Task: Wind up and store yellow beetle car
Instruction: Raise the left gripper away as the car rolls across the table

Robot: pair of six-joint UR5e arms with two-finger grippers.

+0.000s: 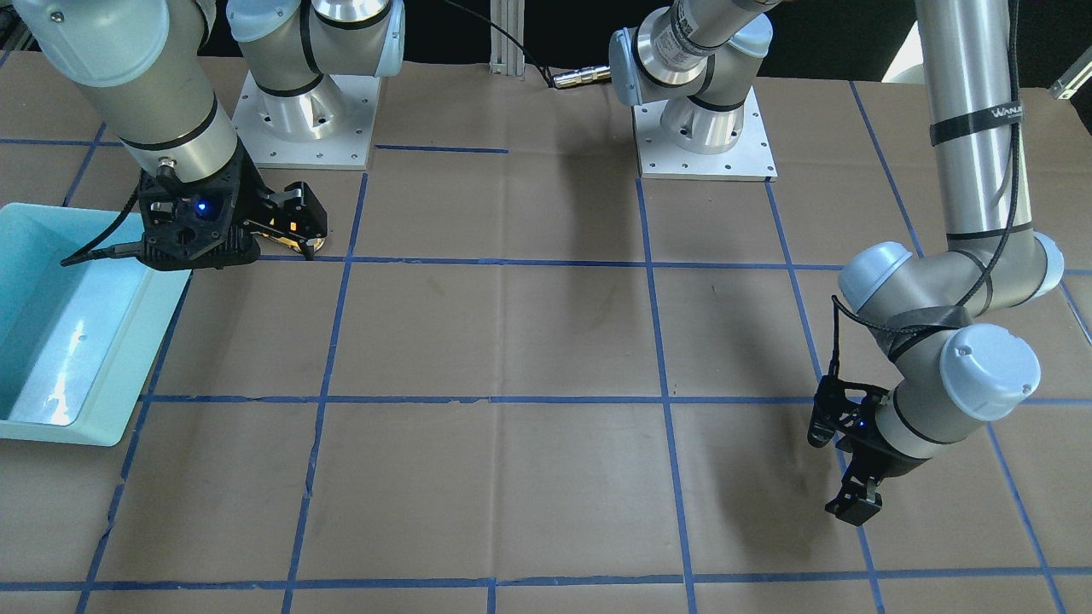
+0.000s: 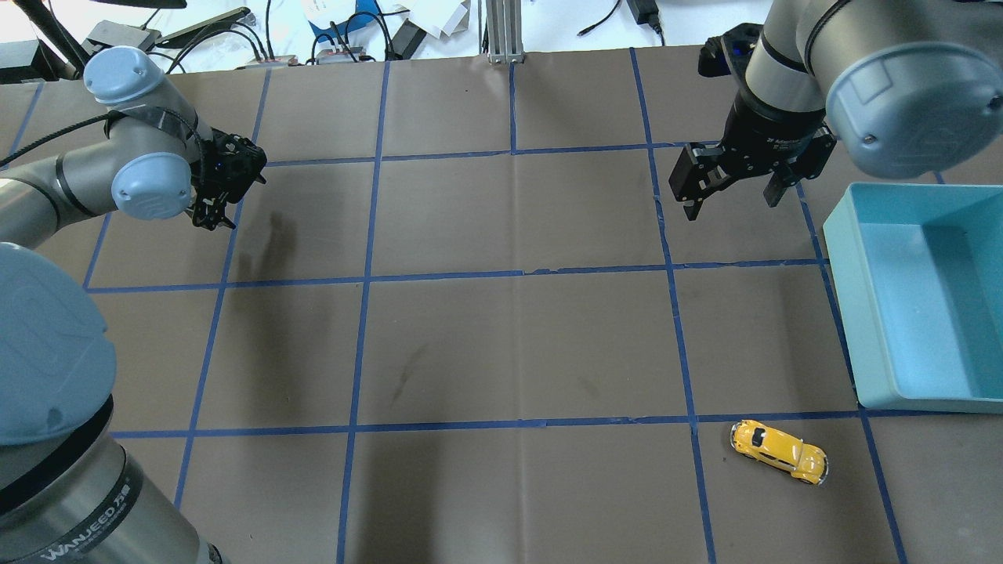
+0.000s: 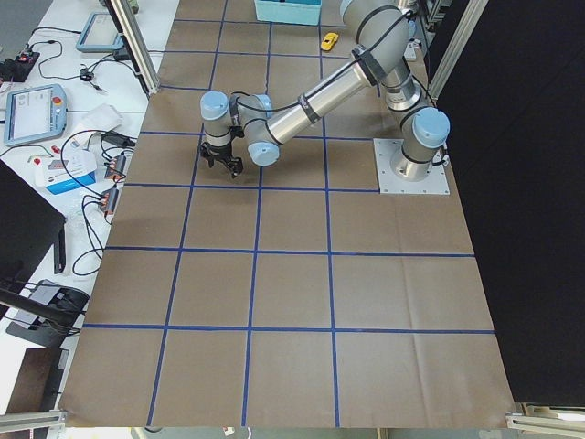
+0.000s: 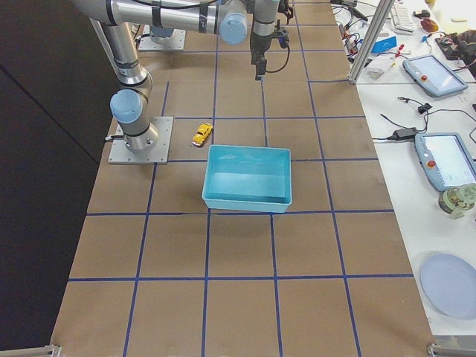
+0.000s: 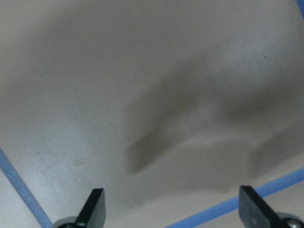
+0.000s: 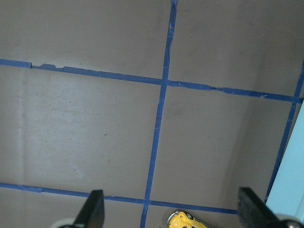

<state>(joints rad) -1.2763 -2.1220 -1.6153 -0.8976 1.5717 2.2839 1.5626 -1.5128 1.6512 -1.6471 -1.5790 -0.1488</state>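
**Ana:** Two grippers, then. Was either of them holding anything?

**Ben:** Neither. The right gripper (image 2: pixel 730 205) hung raised over the right half of the bench (image 2: pixel 509 352), pointing down. Its jaws were spread wide and empty. Its own camera showed brown paper, blue tape (image 6: pixel 159 118) and part of the yellow car between the fingertips.

**Ana:** And the left gripper (image 2: pixel 213 223)?

**Ben:** It was over the far left part of the bench, well apart from everything else. Its jaws were also wide apart. The wrist view showed bare paper and a shadow between them, nothing gripped.

**Ana:** Where did the yellow beetle car (image 2: pixel 779 452) sit?

**Ben:** It sat on its wheels on the paper, on the robot's right side, close to the bench's robot-side edge. It lay at a slant to the tape lines, inside one grid square.

**Ana:** Was it touching the teal bin (image 2: pixel 842 313)?

**Ben:** No. It was near the bin's nearest corner but apart from it, with a strip of tape between them. Seen from the right end of the bench, it stood between the bin and the right arm's base plate (image 4: pixel 137 151).

**Ana:** Was anything in the bin?

**Ben:** I saw only its glossy floor.

**Ana:** How close was the right gripper to the car?

**Ben:** The car showed only at the bottom edge of that wrist view, between the two fingertips. From above, the gripper and the car looked well apart.
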